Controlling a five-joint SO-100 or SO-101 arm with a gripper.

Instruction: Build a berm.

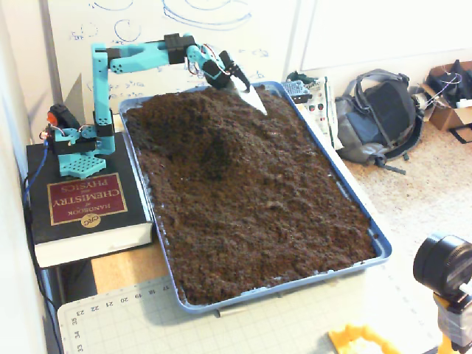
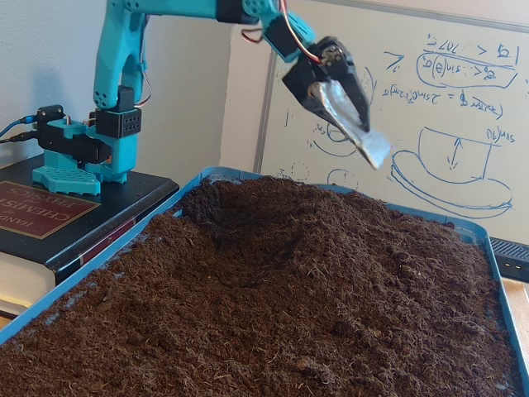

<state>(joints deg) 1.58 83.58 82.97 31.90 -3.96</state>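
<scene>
Dark-brown crumbly soil (image 1: pixel 265 214) fills a blue tray (image 1: pixel 377 237). In its far left part the soil rises into a low mound, the berm (image 1: pixel 188 110), with a shallow hollow (image 1: pixel 215 151) on its near side. The closer fixed view shows the berm (image 2: pixel 331 223) as a broad hump near the tray's (image 2: pixel 91 258) far end. My teal arm's gripper (image 1: pixel 237 81) hangs in the air above the tray's far edge, clear of the soil. It is shut on a flat silver metal blade (image 1: pixel 254 99) that points down and to the right (image 2: pixel 369 145).
The arm's base (image 1: pixel 74 140) stands on a thick black book (image 1: pixel 81 206) left of the tray. A whiteboard (image 2: pixel 446 99) is behind it. To the right lie a circuit board (image 1: pixel 317 92) and a grey backpack (image 1: pixel 383 118). A camera (image 1: pixel 442 265) and cutting mat (image 1: pixel 221 328) are in front.
</scene>
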